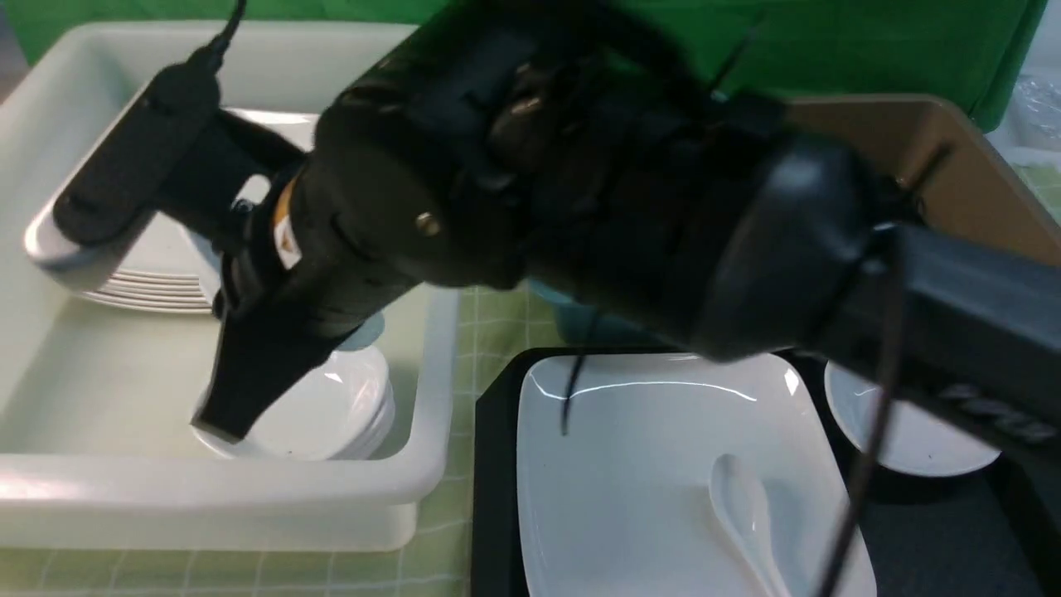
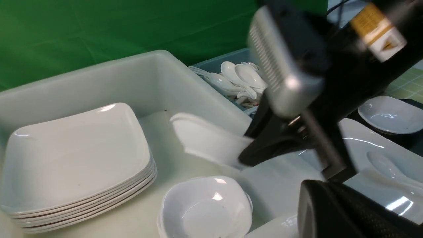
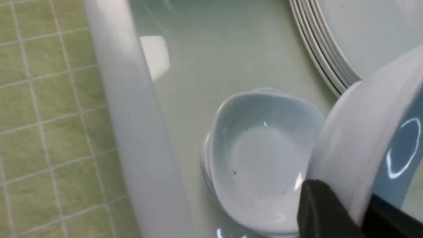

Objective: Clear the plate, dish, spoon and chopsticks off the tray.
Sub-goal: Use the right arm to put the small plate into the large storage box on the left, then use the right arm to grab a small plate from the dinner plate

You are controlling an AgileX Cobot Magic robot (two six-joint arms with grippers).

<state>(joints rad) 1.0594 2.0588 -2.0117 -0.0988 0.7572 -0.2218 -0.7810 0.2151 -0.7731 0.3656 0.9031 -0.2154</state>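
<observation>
Right arm is stretched way across to the robot's left, with the right gripper [image 1: 228, 419] angled down into the white tub [image 1: 249, 506]. Its jaws are clamped on the rim of a small dish [image 2: 205, 142], tilted above the stack of small dishes [image 2: 205, 208]. The arm blocks the tray's [image 1: 493, 497] far side in the front view and pretty much hides the dish, but both wrist views show it. The plate [image 1: 663, 464] sits on the tray, spoon [image 1: 746, 514] on it. Left gripper [image 2: 330, 211] is a dark blur, jaws together.
</observation>
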